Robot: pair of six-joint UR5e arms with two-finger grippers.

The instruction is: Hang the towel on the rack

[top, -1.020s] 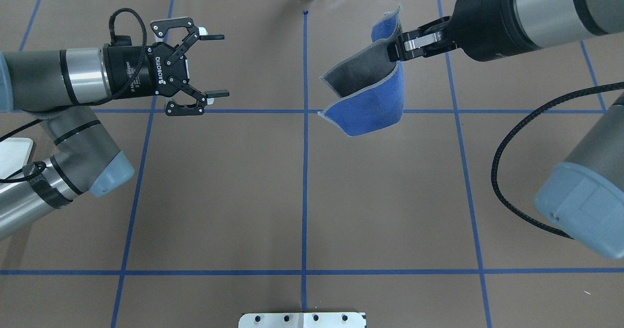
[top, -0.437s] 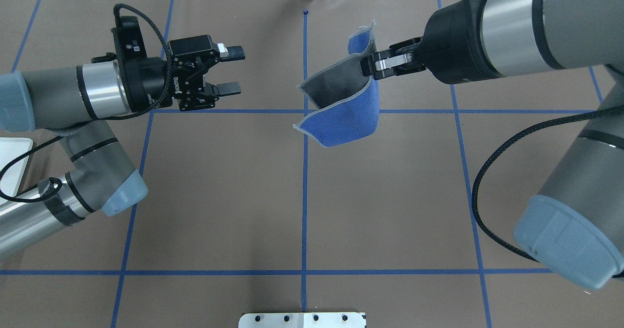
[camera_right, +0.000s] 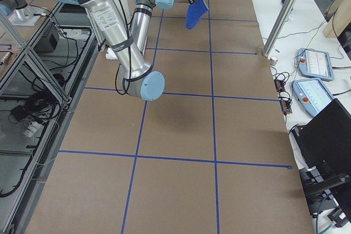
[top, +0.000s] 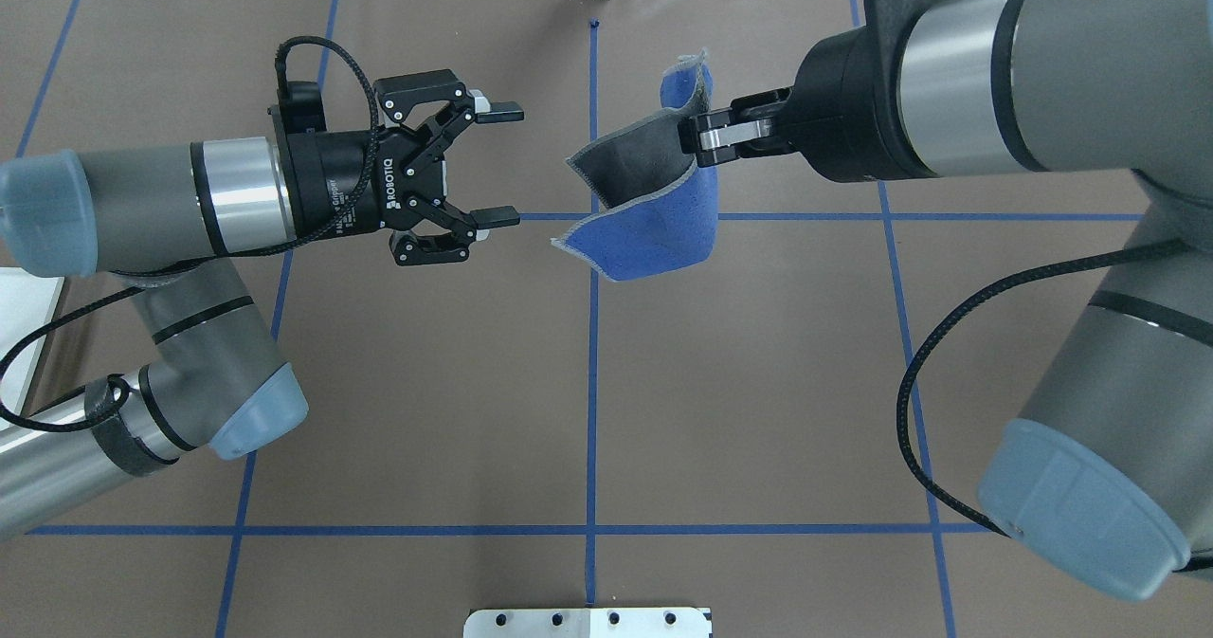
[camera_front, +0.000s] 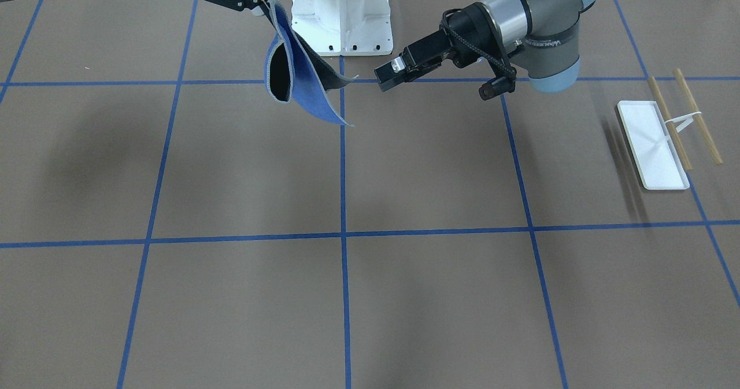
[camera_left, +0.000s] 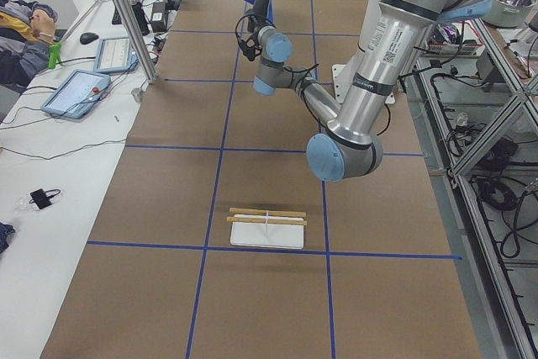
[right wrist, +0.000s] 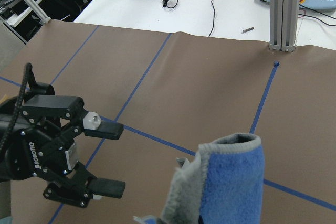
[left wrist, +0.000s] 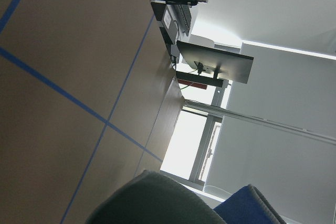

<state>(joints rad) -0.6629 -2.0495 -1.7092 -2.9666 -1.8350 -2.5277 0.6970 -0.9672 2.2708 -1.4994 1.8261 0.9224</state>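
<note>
Seen hanging in the air over the table's [top: 588,382] far middle: the towel [top: 654,230], folded and drooping, blue outside, dark reverse inside. Pinched at its upper fold by the right gripper [top: 697,138], fingers closed tight on it. Faced from nearby by the left gripper [top: 510,160], fingers spread wide, not touching. Well apart from the rack [camera_front: 653,146], standing upright towards the table's left end.

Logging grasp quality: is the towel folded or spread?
Folded: the towel hangs doubled over from the right gripper, its grey reverse and blue face both showing.
</note>
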